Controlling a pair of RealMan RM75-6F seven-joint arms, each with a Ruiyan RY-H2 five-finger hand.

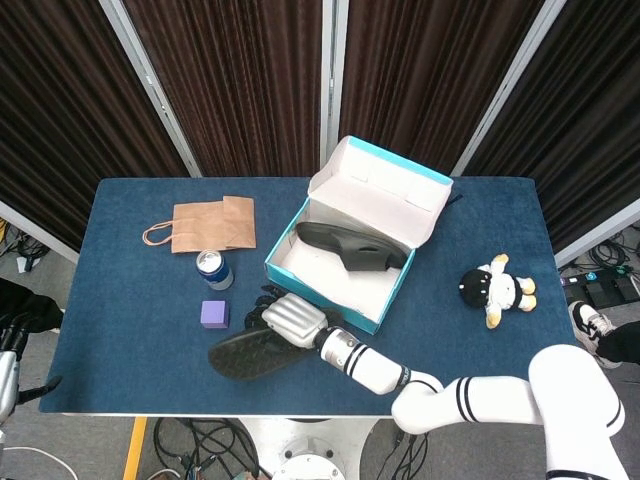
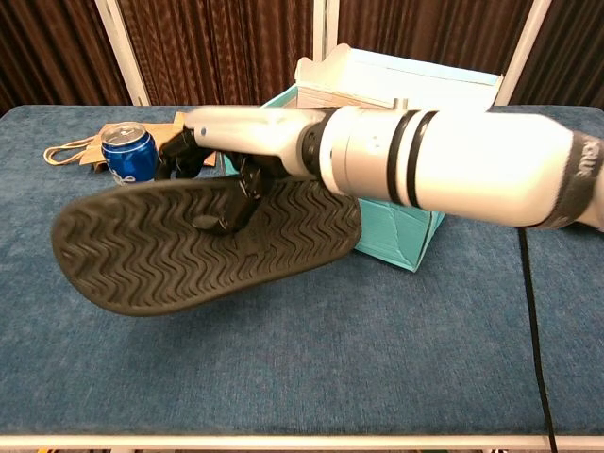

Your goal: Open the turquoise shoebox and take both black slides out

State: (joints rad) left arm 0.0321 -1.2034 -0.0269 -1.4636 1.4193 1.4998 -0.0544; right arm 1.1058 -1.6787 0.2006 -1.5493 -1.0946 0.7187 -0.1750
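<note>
Black slide [image 1: 248,352] clamped in the right hand [image 1: 288,320], hanging over the table [image 1: 130,300]; its mate [image 1: 350,247] sits in the turquoise shoebox [image 1: 345,290].

The right arm enters from the lower right of the head view and stretches across toward the lower centre, its white forearm banded in black. The right robot hand [image 1: 288,320] [image 2: 222,142] grips a slide [image 1: 250,352] [image 2: 203,241], fingers curled into its strap, held sole-up. The left robot hand [image 1: 8,345] sits at the far left edge, its state unclear.
</note>
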